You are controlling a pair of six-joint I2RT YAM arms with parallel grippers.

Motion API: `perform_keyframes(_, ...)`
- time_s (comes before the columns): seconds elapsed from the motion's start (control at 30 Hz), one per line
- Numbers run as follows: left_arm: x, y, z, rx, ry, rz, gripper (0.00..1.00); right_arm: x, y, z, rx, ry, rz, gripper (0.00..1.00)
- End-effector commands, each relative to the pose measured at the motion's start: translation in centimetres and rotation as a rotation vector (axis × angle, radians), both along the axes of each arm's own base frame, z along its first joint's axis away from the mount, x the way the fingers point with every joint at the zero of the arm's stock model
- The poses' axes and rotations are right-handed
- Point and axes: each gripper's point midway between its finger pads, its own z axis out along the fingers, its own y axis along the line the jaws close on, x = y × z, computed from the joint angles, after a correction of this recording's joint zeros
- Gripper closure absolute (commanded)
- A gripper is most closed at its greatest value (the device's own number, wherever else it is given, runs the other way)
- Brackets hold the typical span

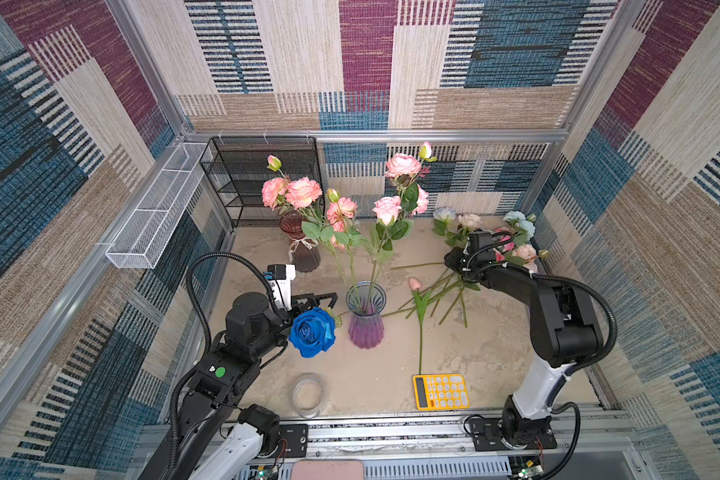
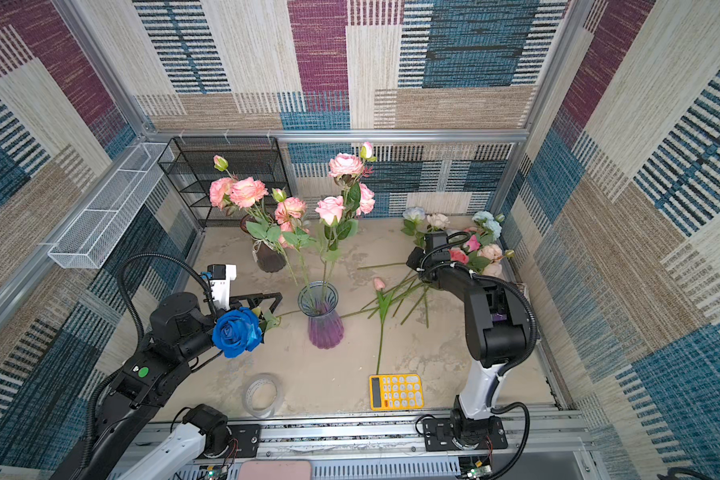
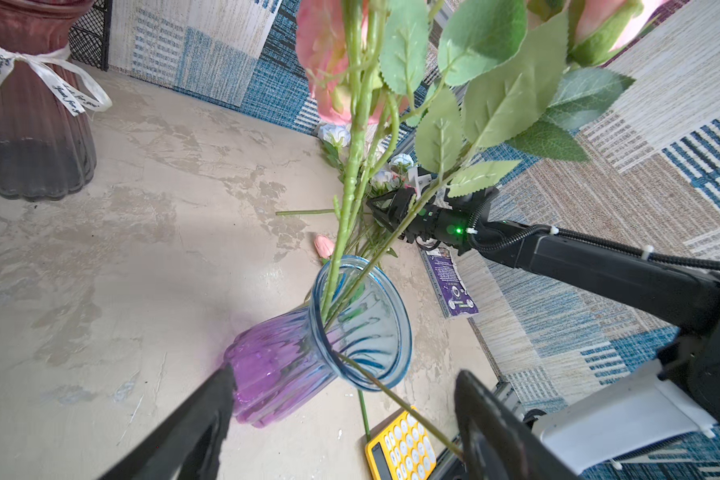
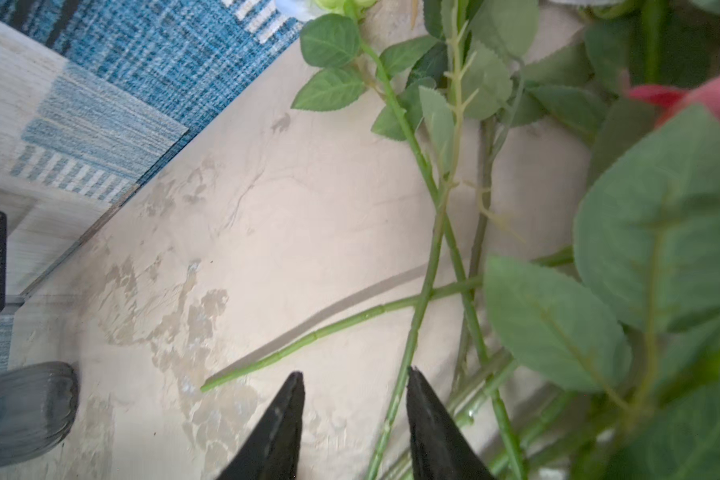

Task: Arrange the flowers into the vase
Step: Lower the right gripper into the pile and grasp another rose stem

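The blue and purple glass vase [image 1: 366, 316] [image 2: 321, 320] [image 3: 308, 353] stands mid-table with several pink roses [image 1: 387, 210] upright in it. A deep blue rose [image 1: 312, 331] [image 2: 237, 332] leans out of its mouth, its stem [image 3: 395, 401] running past one finger of my left gripper [image 1: 327, 303] [image 3: 344, 374], which is open beside the vase. More flowers [image 1: 495, 241] lie heaped at the back right, stems fanned toward the middle. My right gripper [image 4: 354, 372] [image 3: 381, 210] hangs low over those stems, jaws apart, one stem [image 4: 395, 407] between them, close to one finger.
A dark red vase [image 1: 302, 245] stands behind the left arm. A loose pink bud [image 1: 414, 284] lies right of the glass vase. A yellow calculator [image 1: 440, 391] and a tape roll [image 1: 307, 395] sit near the front edge. A black mesh shelf [image 1: 262, 178] fills the back left.
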Motion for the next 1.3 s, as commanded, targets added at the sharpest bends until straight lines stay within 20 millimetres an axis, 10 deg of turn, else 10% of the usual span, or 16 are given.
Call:
perform_keyframes(0.0,0.1,0.4,-0.1,0.042,-0.024,0.011,0.16,1.7,-1.4,-0.3,-0.017,-0.005,-0.078,0.59)
perform_keyframes(0.5,0.3,0.8,0.0,0.054,-0.03,0.035,0.16,4.4,-3.2,-4.2,-0.092,0.106,-0.144,0.67)
perform_keyframes(0.77,0.1,1.0,0.3,0.056,-0.037,0.037,0.16,4.7,-3.1,-4.4,-0.101,0.091,-0.13,0.9)
perform_keyframes(1.27,-0.9,2.7,3.5,0.069,-0.115,0.097,0.16,1.5,-4.1,10.4,-0.154,-0.289,-0.147,1.0)
